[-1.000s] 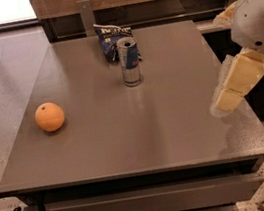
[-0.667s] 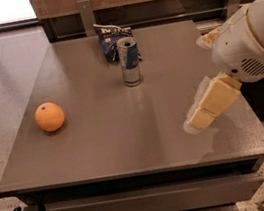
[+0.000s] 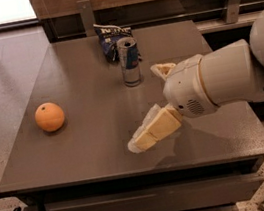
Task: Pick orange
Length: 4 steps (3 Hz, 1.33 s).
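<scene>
Movement of the gripper [image 3: 139, 143] leftward and lower over the table [image 3: 95, 157] is seen, so that it is brought nearer the orange [image 3: 49, 116], which lies untouched near the table's left edge; nothing is held, and it is fully open.
</scene>
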Motion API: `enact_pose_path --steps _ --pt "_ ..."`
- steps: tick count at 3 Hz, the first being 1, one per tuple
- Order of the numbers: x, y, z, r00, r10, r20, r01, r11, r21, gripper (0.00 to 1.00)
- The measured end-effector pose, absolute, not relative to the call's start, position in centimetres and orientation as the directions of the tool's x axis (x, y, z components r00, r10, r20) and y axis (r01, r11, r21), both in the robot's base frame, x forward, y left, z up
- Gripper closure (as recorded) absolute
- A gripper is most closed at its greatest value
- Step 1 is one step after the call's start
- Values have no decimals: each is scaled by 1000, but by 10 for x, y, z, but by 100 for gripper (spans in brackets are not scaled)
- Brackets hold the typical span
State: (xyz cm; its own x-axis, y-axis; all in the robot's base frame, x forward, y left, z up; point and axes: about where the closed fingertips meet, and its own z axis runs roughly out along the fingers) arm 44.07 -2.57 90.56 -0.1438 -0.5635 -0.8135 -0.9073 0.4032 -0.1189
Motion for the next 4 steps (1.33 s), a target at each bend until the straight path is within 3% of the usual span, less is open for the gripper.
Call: enact_pose_path --steps 1,3,4 --pt "440 19 917 -106 -483 -869 -912 396 -109 0" --pt "454 33 919 -83 -490 -868 -918 377 -125 0" --pt "486 70 916 -44 -476 -878 -927 347 -142 0"
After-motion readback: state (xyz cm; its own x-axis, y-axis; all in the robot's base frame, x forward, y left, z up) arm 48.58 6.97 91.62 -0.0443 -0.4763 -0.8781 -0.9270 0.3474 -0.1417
